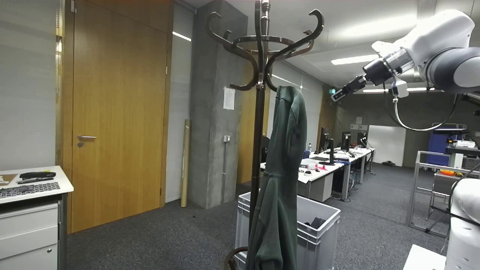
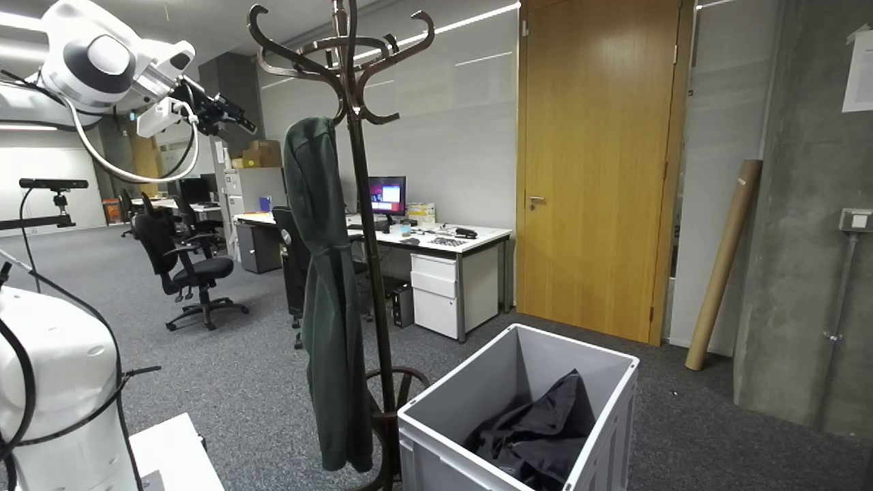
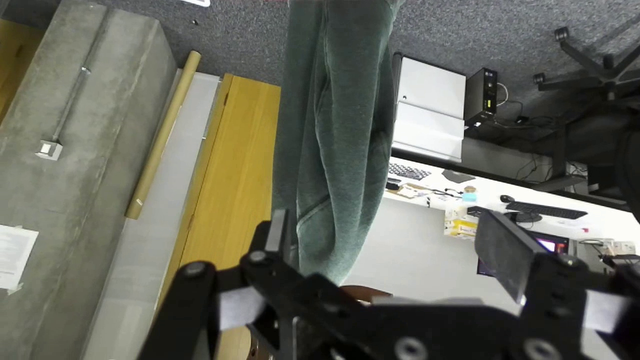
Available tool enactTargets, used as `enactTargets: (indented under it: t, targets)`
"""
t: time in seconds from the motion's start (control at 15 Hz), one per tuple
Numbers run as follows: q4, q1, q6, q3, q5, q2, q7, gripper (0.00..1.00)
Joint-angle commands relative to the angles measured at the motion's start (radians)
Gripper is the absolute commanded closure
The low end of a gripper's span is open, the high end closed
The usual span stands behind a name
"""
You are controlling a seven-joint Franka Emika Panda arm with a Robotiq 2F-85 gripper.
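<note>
My end effector is holding nothing, its jaws standing wide apart, and is hovering near a dark green garment (a gap is showing in both exterior views). The garment is hanging from a brown coat stand; a grey crate holding dark cloth is standing near its foot.

And the arm is up high above its white base, wrist tipped downward, there's the gripper, slanting down in both exterior views, two fingers standing wide apart in the wrist view
</note>
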Motion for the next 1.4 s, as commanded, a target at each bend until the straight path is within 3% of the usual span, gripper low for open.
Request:
enactTargets:
  t: [0.0,0.13,0.2,0.53,1.0,1.33]
  targets:
    - [-0.088,-0.025,0.115,0.011,0.013,-0.030,0.013,0.00]
    - [-0.110,-0.039,0.151,0.021,0.007,-0.026,0.019,0.00]
    - [-0.074,-0.022,0.095,0.014,0.015,-0.006,-0.009,0.00]
    - [-0.082,-0.023,0.098,0.019,0.013,-0.004,-0.008,0.00]
    - [-0.110,-0.102,0.162,0.157,-0.012,-0.028,0.134,0.00]
    - [-0.116,-0.196,0.177,0.265,-0.028,-0.043,0.257,0.00]
